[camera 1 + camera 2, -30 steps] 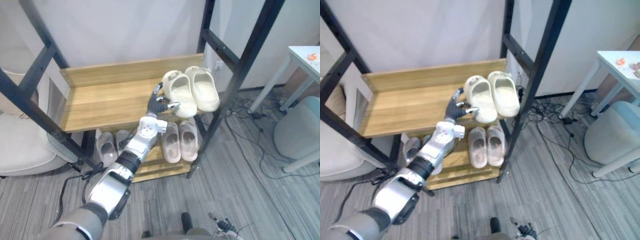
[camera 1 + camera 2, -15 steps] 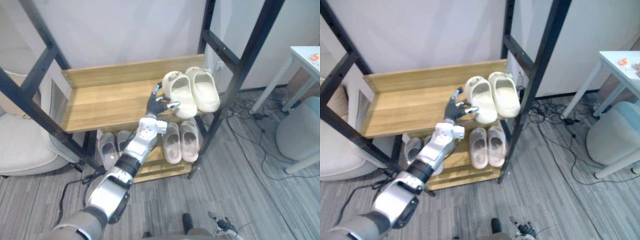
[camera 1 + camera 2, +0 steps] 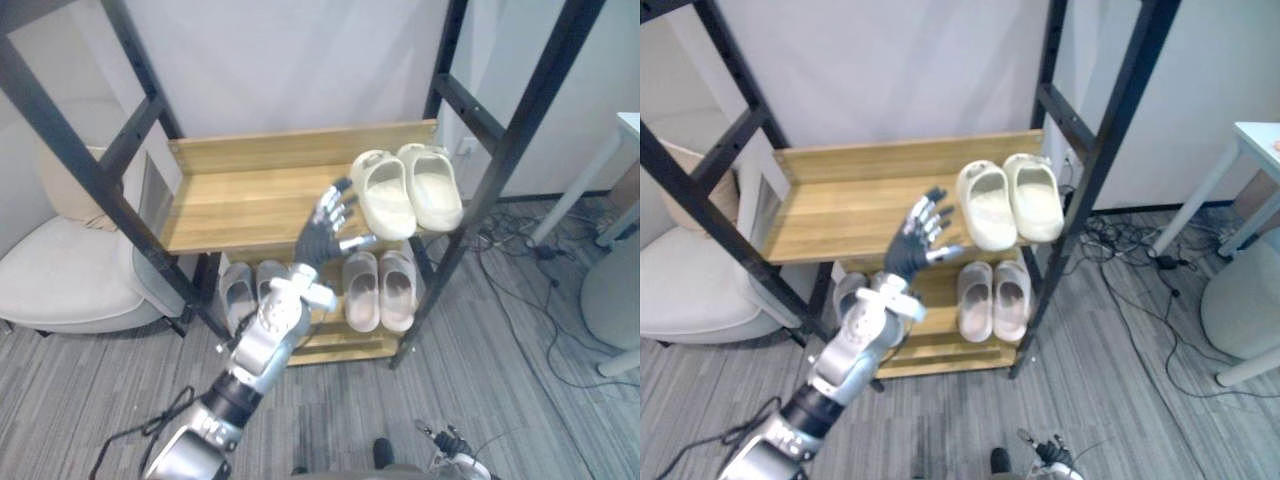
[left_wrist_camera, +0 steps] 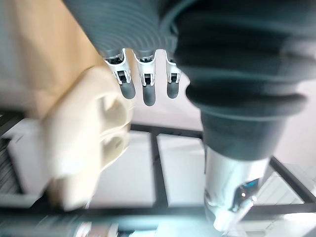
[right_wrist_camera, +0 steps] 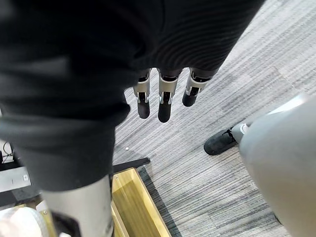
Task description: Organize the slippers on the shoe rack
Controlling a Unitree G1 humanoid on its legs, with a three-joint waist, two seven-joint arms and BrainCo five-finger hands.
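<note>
Left hand is hovering in front of the shoe rack, raised at the height of the upper shelf. Its fingers are spread wide and straight, and it is holding nothing. The thumb is reaching toward the near end of the cream slippers; contact is not clear from the head views. In the left wrist view the fingers are pointing straight out with a blurred cream slipper just past them, and none are curling round it.

The cream slippers are sitting as a pair at the right end of the upper shelf, side by side and touching. Their long axes are running front to back across the shelf, near ends at the front edge. Cannot tell which end is the toe.

On the lower shelf pink slippers are lying side by side under the cream pair, also lengthwise front to back. Grey slippers are lying further left, partly hidden behind the left arm.

Right hand is hanging over the grey carpet, fingers straight and loose, gripping nothing.

A white armchair is standing just left of the rack.
</note>
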